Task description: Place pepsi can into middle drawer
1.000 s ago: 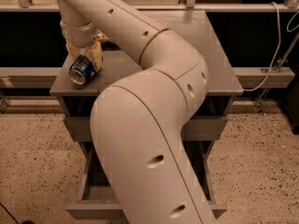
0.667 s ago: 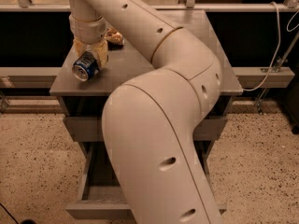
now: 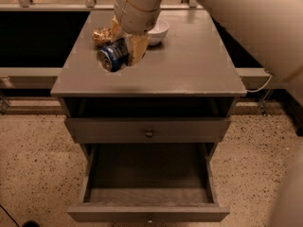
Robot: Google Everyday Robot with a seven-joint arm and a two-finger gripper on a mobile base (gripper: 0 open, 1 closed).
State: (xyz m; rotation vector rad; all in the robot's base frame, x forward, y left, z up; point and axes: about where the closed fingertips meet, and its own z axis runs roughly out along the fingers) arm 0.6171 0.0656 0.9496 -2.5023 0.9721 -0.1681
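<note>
My gripper [image 3: 124, 47] hangs over the left part of the grey cabinet top [image 3: 189, 70]. It is shut on the pepsi can [image 3: 111, 56], a blue can held on its side with its silver end facing the camera, well above the top. The middle drawer [image 3: 149, 171] is pulled wide open at the bottom of the view. Its plain grey inside holds nothing, and its small knob [image 3: 149, 219] is at the front edge. The can is well behind and above the drawer opening.
A white bowl [image 3: 159, 29] and a tan crinkled snack packet [image 3: 100, 35] sit on the top behind the gripper. The upper drawer front [image 3: 149, 131] is closed. My arm [image 3: 255, 27] crosses the upper right. The floor [image 3: 33, 164] is speckled.
The gripper has carried the can to the right and a little up. The big arm link that covered the cabinet front has swung off to the right, uncovering both drawers.
</note>
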